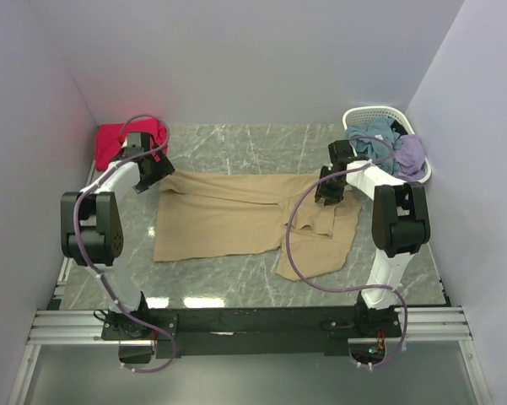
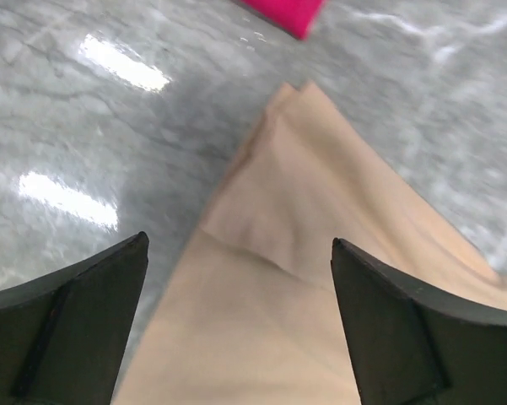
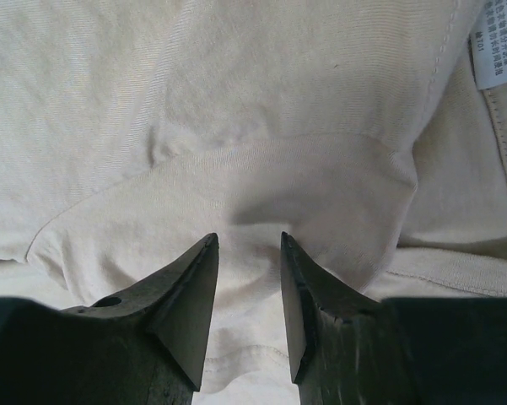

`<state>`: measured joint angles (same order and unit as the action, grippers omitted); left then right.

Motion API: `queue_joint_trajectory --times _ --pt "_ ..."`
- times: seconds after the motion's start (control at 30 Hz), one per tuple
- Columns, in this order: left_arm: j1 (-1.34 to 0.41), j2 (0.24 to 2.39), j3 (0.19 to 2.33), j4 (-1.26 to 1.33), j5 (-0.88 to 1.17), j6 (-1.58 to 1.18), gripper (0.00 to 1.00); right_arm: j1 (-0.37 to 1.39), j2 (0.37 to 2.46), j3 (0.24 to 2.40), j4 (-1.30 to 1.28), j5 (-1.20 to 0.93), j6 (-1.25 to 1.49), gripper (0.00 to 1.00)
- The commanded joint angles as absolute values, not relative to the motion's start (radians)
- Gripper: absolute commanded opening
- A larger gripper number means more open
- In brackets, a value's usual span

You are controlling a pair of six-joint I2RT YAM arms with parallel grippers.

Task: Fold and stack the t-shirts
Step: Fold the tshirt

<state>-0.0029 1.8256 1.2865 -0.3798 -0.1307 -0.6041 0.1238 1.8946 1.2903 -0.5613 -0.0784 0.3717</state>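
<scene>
The tan t-shirt [image 1: 228, 215] lies spread on the marble table, one part hanging toward the front right. My left gripper [image 1: 148, 175] is open just over the shirt's far left corner [image 2: 320, 211], and its jaws [image 2: 240, 240] stand wide apart and empty. My right gripper [image 1: 327, 192] is down on the shirt's right side. Its jaws [image 3: 249, 236] are part open, with no cloth pinched between them. The white neck label [image 3: 498, 42] shows at the upper right. The red-pink t-shirt [image 1: 118, 139] lies folded at the far left corner, and its edge shows in the left wrist view [image 2: 287, 10].
A white lattice basket [image 1: 371, 114] stands at the far right, holding blue and purple clothes [image 1: 388, 150]. Walls close in the table on the left, back and right. Purple cables run along both arms, and the right one loops over the tan shirt.
</scene>
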Motion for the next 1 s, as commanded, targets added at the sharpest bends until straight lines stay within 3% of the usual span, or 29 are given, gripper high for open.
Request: queue_joint_trajectory --times 0.0,0.17,0.7,0.97 --pt "-0.003 1.776 1.267 -0.345 -0.069 -0.627 0.92 0.121 1.839 1.325 -0.561 -0.067 0.359 0.43" --pt "-0.003 1.781 1.194 -0.299 -0.057 -0.660 0.75 0.120 1.841 1.321 -0.560 -0.072 0.357 0.43" --pt "-0.003 1.818 1.149 -0.204 -0.107 -0.696 0.59 0.121 1.847 1.313 -0.552 -0.087 0.347 0.44" --pt "-0.003 1.853 1.161 -0.196 -0.126 -0.701 0.39 0.121 1.850 1.312 -0.552 -0.084 0.344 0.44"
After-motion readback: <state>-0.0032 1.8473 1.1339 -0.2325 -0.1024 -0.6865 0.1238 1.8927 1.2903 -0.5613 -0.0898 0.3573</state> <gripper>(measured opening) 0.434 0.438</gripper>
